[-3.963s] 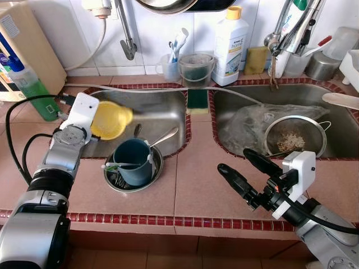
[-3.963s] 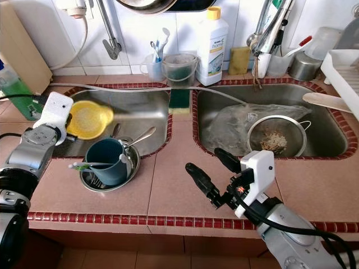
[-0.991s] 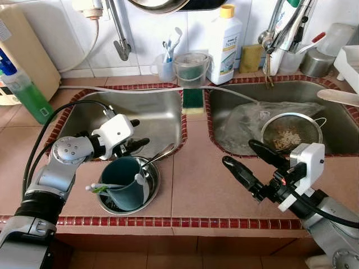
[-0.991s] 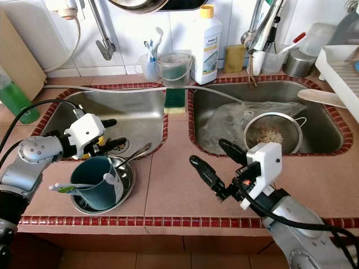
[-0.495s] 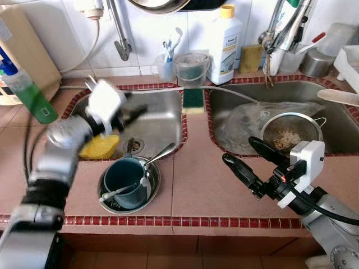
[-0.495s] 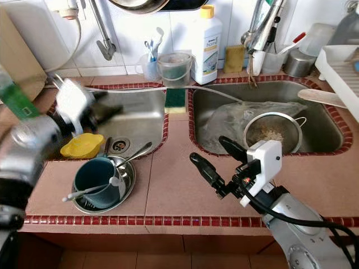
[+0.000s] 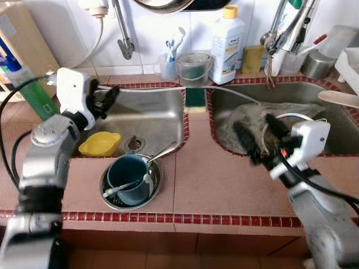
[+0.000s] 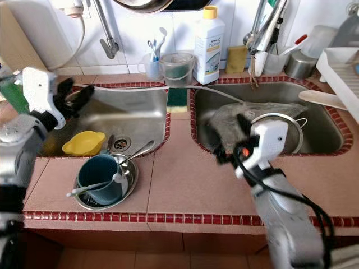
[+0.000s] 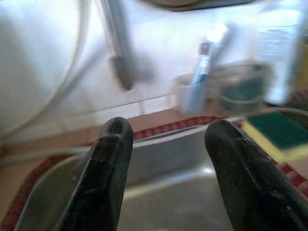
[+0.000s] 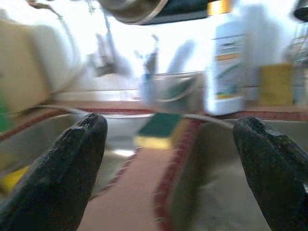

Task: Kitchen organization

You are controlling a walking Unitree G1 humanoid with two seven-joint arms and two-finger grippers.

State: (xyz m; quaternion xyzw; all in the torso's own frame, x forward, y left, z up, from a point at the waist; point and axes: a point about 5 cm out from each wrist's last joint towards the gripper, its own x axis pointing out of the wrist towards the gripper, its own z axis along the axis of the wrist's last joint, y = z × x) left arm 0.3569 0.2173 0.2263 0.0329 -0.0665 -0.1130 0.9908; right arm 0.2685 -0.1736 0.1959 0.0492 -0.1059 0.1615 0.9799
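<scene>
Two open grippers above a double sink

Both grippers are spread wide and hold nothing. The left gripper (image 7: 105,96) hangs over the far left corner of the left sink basin (image 7: 160,115), its fingers (image 9: 108,159) parted in the left wrist view with the basin's rim beyond them. The right gripper (image 7: 259,137) is blurred at the near left edge of the right sink basin (image 7: 224,106), its fingers (image 10: 72,159) far apart and empty.

Inside the left basin, against its near left side, lies a yellow bowl (image 7: 100,143). Just beside it, on the counter's (image 7: 207,185) near edge, a steel bowl (image 7: 155,182) holds a teal cup (image 7: 128,175) with utensils. A green sponge (image 7: 196,98) rests on the divider between the basins. A metal strainer (image 8: 291,131) sits in the right basin, with a white detergent bottle (image 7: 228,36) at the counter's back edge.
</scene>
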